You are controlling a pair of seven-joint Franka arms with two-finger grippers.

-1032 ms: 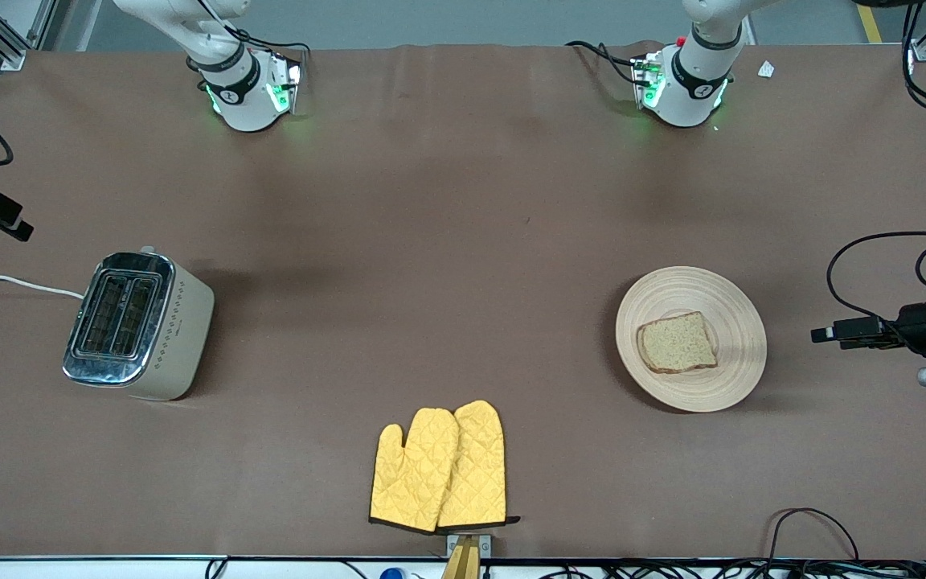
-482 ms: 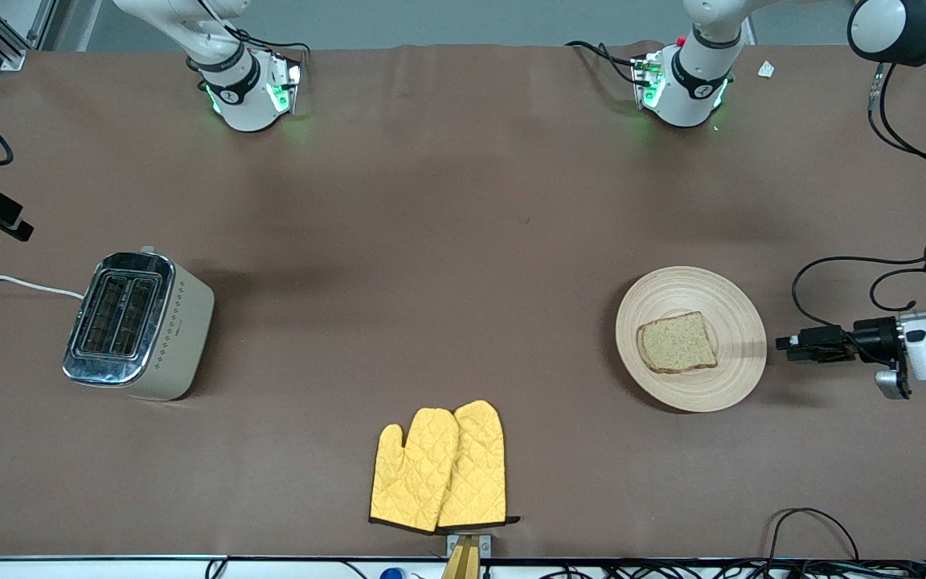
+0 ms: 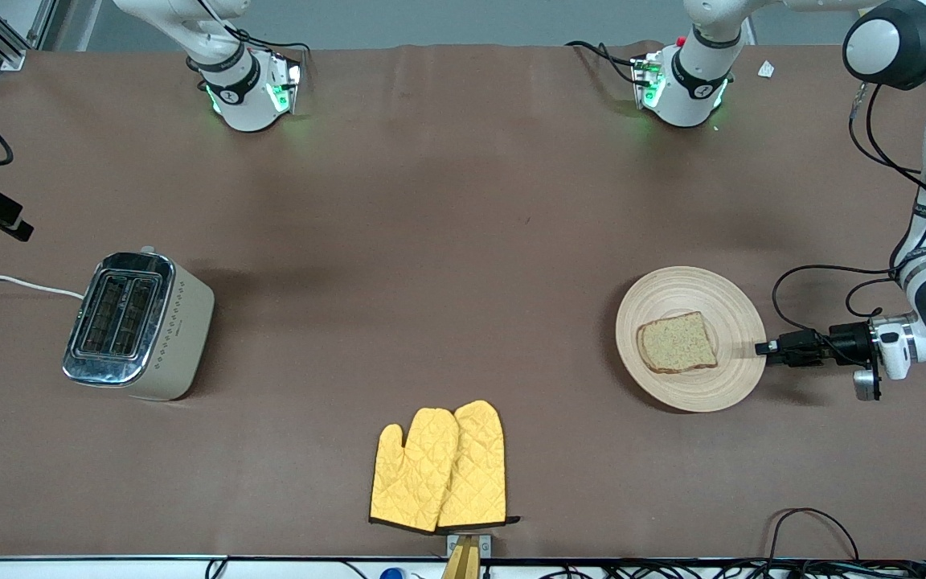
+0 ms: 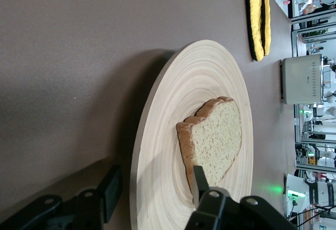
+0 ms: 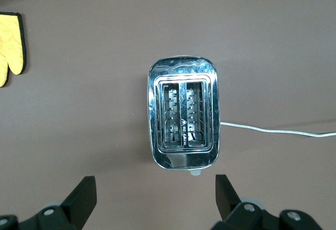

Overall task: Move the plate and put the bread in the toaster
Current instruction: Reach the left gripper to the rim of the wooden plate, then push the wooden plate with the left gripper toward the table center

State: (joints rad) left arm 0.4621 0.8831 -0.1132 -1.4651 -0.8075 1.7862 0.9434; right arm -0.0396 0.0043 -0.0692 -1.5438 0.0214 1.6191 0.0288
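Left gripper [image 3: 762, 348] spread around the plate [image 3: 732, 305] rim at the left arm's end. Right gripper [image 5: 152, 194] spread, waiting above the toaster [image 3: 137, 324]. Risk: a tilted plate sheds the bread [image 3: 677, 342].

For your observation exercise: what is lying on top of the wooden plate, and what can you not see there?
One slice of bread lies on the plate, off-centre, away from the left gripper, whose open fingers straddle the rim. The grooves under the slice are covered.
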